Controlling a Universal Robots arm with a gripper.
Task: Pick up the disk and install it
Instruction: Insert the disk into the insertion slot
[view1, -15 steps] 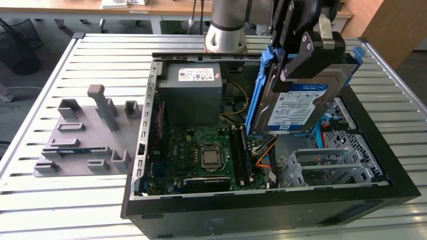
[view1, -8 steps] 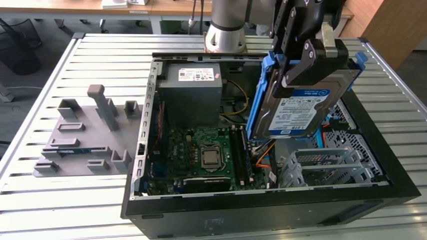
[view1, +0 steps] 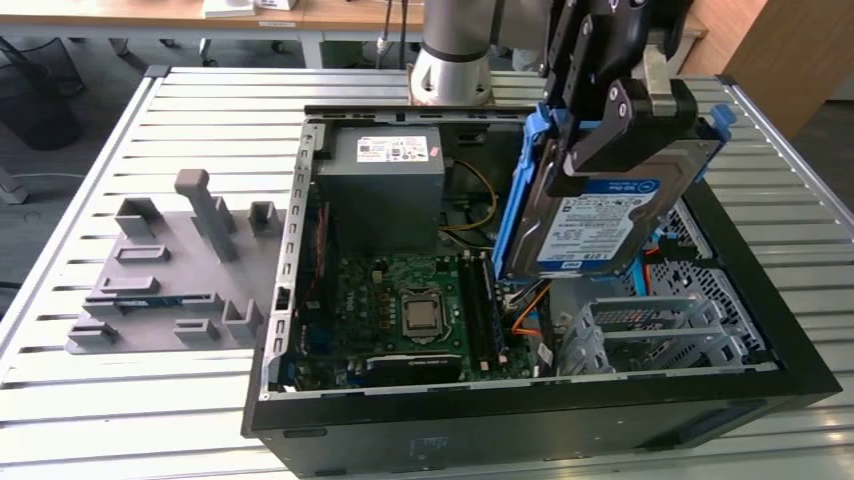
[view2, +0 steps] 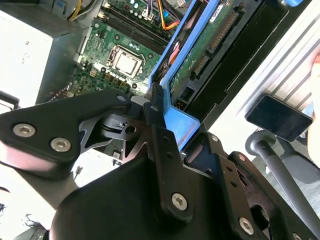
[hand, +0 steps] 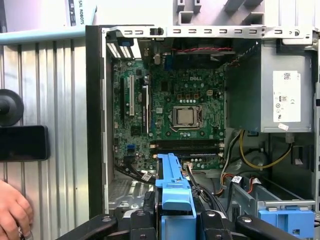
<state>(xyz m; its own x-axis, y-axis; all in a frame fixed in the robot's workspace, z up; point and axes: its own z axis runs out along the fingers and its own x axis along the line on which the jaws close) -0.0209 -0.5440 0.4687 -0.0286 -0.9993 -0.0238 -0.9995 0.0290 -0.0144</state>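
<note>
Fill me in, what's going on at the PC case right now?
The arm's gripper is shut on the disk, which sits in its blue carrier bracket. The disk hangs on edge above the open computer case, toward the exterior view's right and near the metal drive cage. It is not seated in the cage yet. A person's hand shows beside the case in the first wrist view.
</note>
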